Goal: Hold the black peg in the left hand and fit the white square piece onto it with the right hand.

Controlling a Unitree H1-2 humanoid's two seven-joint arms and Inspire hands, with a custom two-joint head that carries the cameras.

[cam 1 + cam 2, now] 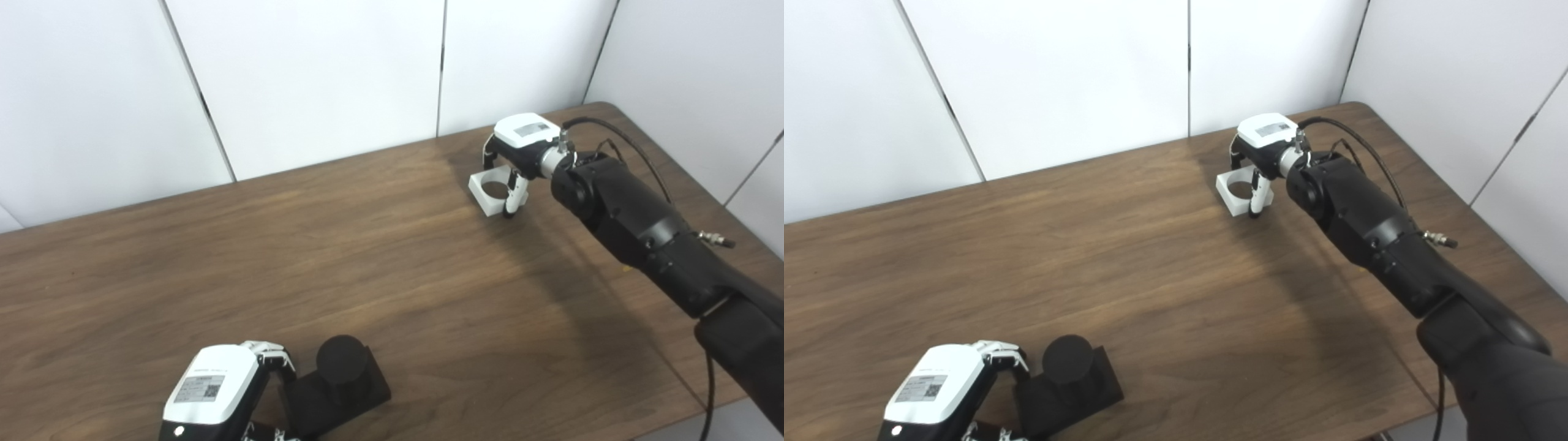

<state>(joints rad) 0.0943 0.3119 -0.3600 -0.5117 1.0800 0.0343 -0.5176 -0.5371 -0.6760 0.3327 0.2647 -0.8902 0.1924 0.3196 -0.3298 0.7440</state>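
The black peg (340, 361), a round stub on a square black base, rests on the table near the front left. My left hand (214, 392) sits just left of it, fingers and thumb closed around the base's left side. The white square piece (490, 191), with a round hole, lies on the table at the far right. My right hand (517, 156) is over it, fingers (489, 156) curled down at its far edge and thumb (513, 196) down at its near right corner, closed on the piece.
The brown wooden table (380, 257) ends at a white panelled wall behind and at its right edge near my right arm (643, 233). A cable loops over that arm's wrist.
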